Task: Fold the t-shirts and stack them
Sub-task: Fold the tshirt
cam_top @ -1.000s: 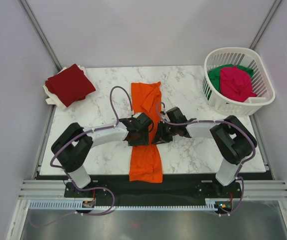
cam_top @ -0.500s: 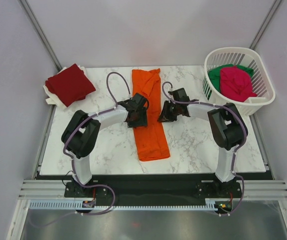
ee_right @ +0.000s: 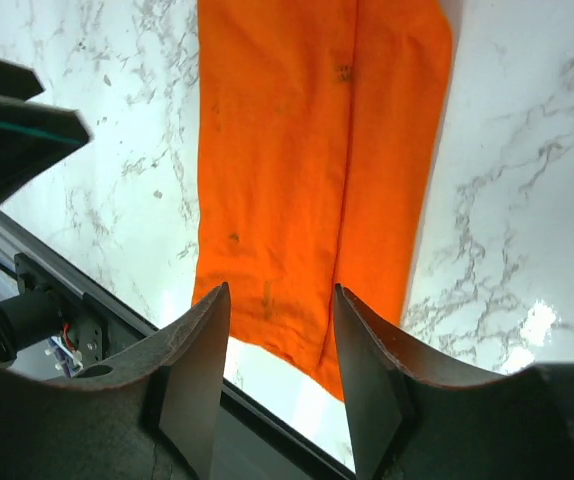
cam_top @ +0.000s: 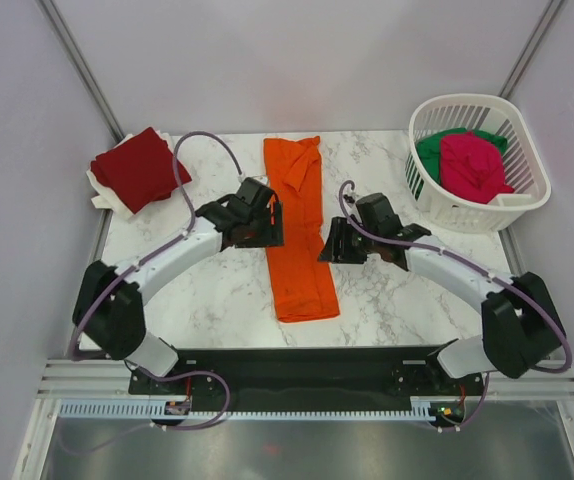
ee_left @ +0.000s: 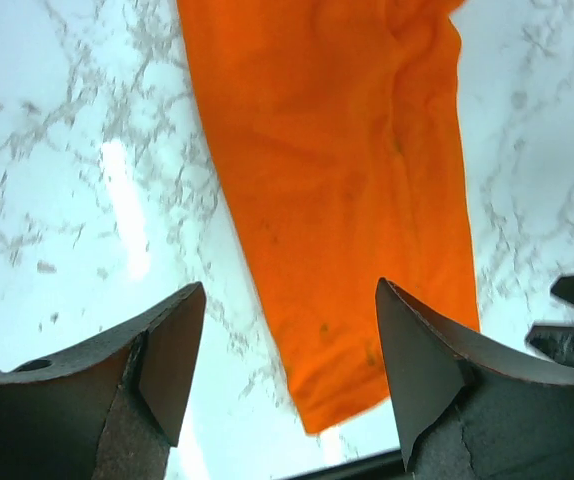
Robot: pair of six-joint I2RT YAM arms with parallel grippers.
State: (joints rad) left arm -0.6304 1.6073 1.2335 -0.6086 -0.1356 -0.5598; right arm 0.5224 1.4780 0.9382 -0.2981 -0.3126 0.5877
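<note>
We have dragged the orange t-shirt (cam_top: 297,225) fully onto the marble table (cam_top: 397,300), where it lies as a long strip at centre frame, and let go. Our left gripper (cam_top: 270,220) and right gripper (cam_top: 327,245) flank it, jaws spread and empty. It looks folded lengthwise, so the crosswise folds probably come next.

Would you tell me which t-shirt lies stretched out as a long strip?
The orange t-shirt, lying centrally. The dark red t-shirt sits folded at the far-left corner; the pink t-shirt and green t-shirt are bunched in the white basket.
</note>
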